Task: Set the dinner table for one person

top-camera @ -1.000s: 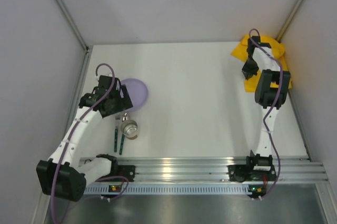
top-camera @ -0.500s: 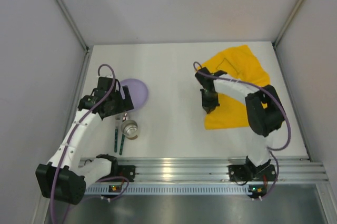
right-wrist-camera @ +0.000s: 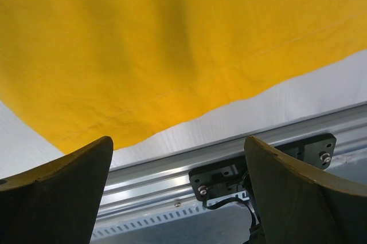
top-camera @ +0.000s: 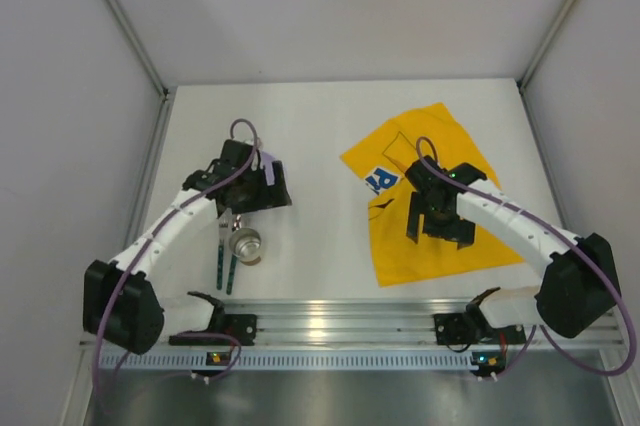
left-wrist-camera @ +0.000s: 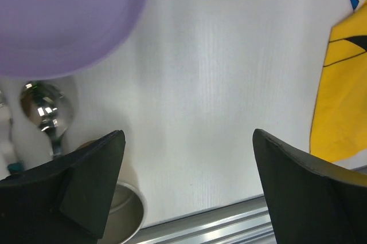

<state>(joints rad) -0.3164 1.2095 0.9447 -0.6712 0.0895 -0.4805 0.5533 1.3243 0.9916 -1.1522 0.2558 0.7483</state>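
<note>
Under both arms lies the bench (top-camera: 320, 126), a broad matte white rectangle, faintly ribbed up close, with a grooved aluminium rail (top-camera: 400, 321) along its 6 o'clock edge. My left hand (left-wrist-camera: 188, 138) gapes wide, empty, a smooth lilac plate (left-wrist-camera: 63, 15) at its 11 o'clock. My right hand (right-wrist-camera: 178, 141) hangs spread wide, empty, over soft yellow cloth (top-camera: 440, 136) toward its 12 o'clock.

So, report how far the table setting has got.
Done: the yellow cloth lies spread on the right of the dinner table. In hand: nothing gripped; the right gripper hangs open over the cloth, the left gripper open by the purple plate. Left: plate, metal cup and cutlery sit off the cloth.
</note>
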